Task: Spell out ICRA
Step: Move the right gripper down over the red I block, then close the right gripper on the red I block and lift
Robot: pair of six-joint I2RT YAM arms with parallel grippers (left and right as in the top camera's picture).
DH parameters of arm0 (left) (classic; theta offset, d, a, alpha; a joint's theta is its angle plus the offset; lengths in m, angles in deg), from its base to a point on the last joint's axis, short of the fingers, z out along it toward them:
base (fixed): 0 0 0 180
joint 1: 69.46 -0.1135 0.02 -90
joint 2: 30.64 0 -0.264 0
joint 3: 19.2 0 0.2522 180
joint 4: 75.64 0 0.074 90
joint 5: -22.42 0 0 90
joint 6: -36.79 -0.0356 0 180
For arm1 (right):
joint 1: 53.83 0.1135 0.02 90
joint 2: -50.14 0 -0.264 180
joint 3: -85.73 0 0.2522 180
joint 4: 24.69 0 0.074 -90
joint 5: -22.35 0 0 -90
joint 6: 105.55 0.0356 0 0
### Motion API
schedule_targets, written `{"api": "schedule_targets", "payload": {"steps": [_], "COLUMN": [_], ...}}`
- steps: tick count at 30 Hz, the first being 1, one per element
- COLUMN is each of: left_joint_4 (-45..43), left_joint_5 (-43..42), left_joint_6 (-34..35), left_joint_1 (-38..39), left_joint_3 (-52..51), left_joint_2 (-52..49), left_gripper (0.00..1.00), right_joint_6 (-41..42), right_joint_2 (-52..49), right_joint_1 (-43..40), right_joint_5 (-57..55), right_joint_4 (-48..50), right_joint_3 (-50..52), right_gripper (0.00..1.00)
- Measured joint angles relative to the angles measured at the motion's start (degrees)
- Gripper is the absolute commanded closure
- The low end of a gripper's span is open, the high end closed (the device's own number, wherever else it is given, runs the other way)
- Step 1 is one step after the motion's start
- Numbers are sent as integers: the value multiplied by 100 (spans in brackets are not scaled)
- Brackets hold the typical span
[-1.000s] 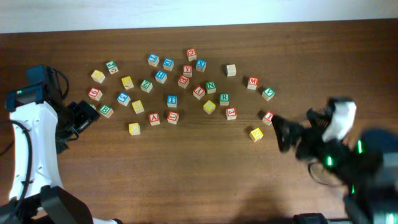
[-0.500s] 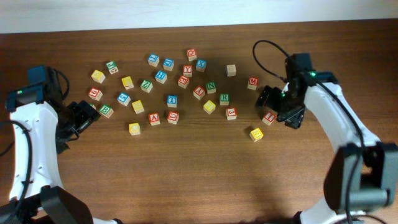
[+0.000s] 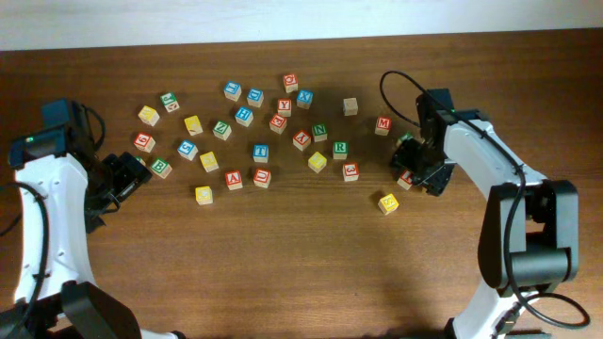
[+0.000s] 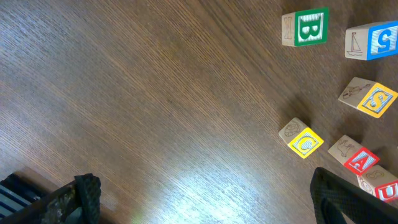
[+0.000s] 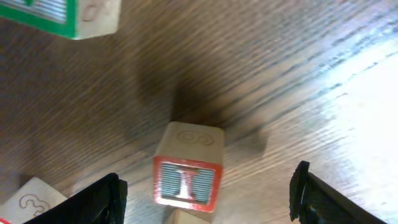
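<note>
Red-faced I cube (image 5: 186, 182), on the right of the table (image 3: 283, 273), sits off-centre between the right gripper's (image 5: 205, 196) wide jaws, untouched, so one jaw would likely land first and shove or twist it away; left gripper (image 4: 208, 202) wide, empty.

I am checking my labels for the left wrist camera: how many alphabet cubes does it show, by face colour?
green-faced cubes: 1
blue-faced cubes: 1
yellow-faced cubes: 2
red-faced cubes: 2 (one is cut off by the picture's edge)
total: 6
</note>
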Motion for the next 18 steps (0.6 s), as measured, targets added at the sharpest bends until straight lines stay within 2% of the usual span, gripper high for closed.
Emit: {"api": "schedule_targets", "payload": {"steps": [6, 7, 8, 15, 18], "left_joint_4": [0, 0, 0, 2, 0], "left_joint_5": [0, 0, -2, 0, 0], "left_joint_6": [0, 0, 0, 0, 0], "left_joint_1": [0, 0, -2, 0, -2], "left_joint_3": [0, 0, 0, 0, 0], "left_joint_2": [0, 0, 0, 0, 0], "left_gripper": [1, 1, 1, 1, 1], "right_joint_6": [-4, 2, 0, -2, -7], "right_joint_2": [-111, -151, -195, -262, -262], "right_joint_1": [76, 76, 76, 76, 76], "right_joint_5": [-131, -151, -177, -214, -216], "right_joint_4": [118, 118, 118, 267, 334], "right_joint_3": [0, 0, 0, 0, 0], "right_gripper": [28, 31, 39, 51, 54]}}
